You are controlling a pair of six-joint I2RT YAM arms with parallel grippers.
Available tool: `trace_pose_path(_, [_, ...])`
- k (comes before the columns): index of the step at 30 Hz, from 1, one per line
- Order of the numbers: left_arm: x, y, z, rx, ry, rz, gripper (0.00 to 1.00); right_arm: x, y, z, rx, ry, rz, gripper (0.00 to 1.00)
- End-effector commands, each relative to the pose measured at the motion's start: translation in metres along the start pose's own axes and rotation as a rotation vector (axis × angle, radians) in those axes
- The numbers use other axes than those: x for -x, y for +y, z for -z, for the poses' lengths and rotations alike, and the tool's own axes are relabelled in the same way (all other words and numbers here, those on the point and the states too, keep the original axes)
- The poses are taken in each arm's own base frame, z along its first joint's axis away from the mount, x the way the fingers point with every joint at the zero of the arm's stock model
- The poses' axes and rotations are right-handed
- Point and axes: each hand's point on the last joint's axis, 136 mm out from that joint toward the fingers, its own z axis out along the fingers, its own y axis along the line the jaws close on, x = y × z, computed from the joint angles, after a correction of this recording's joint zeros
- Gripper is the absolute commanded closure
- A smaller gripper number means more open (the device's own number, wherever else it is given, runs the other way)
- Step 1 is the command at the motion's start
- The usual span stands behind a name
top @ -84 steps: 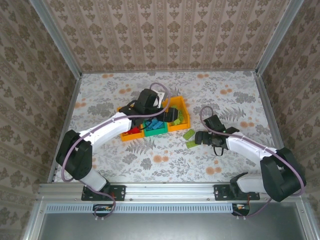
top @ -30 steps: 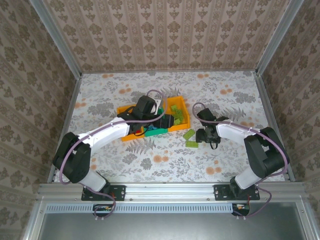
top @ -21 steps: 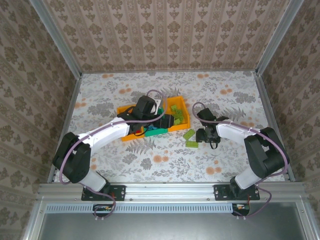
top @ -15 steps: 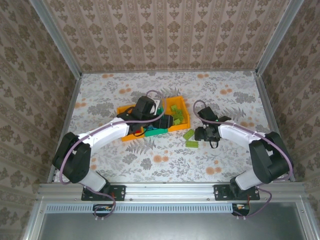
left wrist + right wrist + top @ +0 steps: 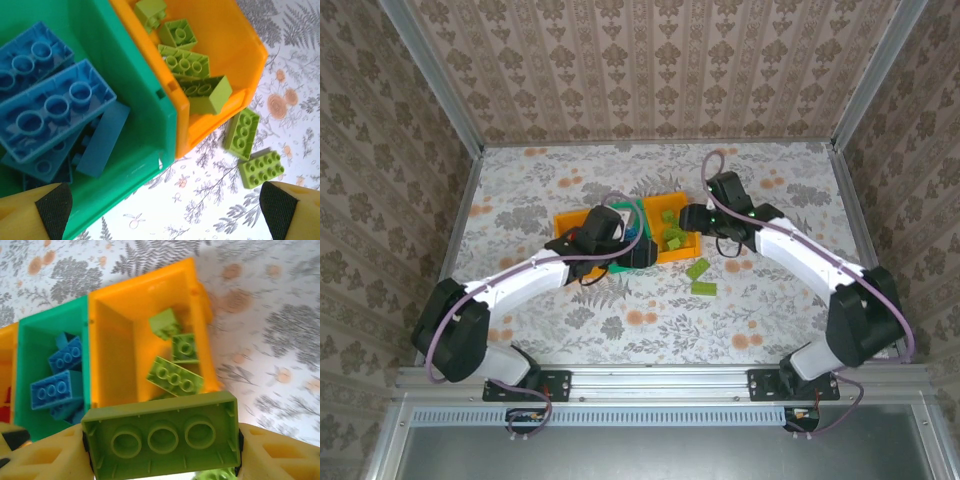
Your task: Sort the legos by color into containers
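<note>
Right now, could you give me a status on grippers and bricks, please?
Left gripper open, at green bin. Right gripper shut on lime brick, by right orange bin. Two loose lime bricks on table. Nothing blocking the drop.

left tool [image 5: 165,202] spread wide, seemingly tilted down; right tool [image 5: 162,449] clamps lime brick [image 5: 160,432].

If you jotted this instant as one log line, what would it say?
right gripper: shut on lime brick, near orange bin | left gripper: open, above green bin | loose bricks: two lime, on table
</note>
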Motion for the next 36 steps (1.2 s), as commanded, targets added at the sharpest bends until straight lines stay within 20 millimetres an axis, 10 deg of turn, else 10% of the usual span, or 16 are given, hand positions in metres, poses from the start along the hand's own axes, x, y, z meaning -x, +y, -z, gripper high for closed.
trace_pose_path(1, [-0.007,-0.007,0.007,0.005,-0.034,-0.041,0.00,0.002,0.016,-0.020,0.026,0.041,-0.011,0.50])
trace_pose_path(10, [-0.025,-0.007,0.017,0.051,-0.027,-0.133,0.00,0.009,0.017,-0.069,-0.044,0.092,-0.012,0.49])
trace_pose_path(17, [-0.030,-0.006,0.013,0.055,-0.011,-0.124,0.00,0.004,0.012,-0.090,-0.090,0.127,0.002,0.28])
trace_pose_path(28, [-0.033,-0.007,0.005,0.051,0.001,-0.121,0.00,0.007,0.038,-0.047,-0.001,-0.008,0.129,0.06])
trace_pose_path(36, [-0.026,0.000,0.015,0.082,-0.067,-0.111,0.00,-0.036,-0.005,-0.004,-0.205,-0.071,0.131,0.00])
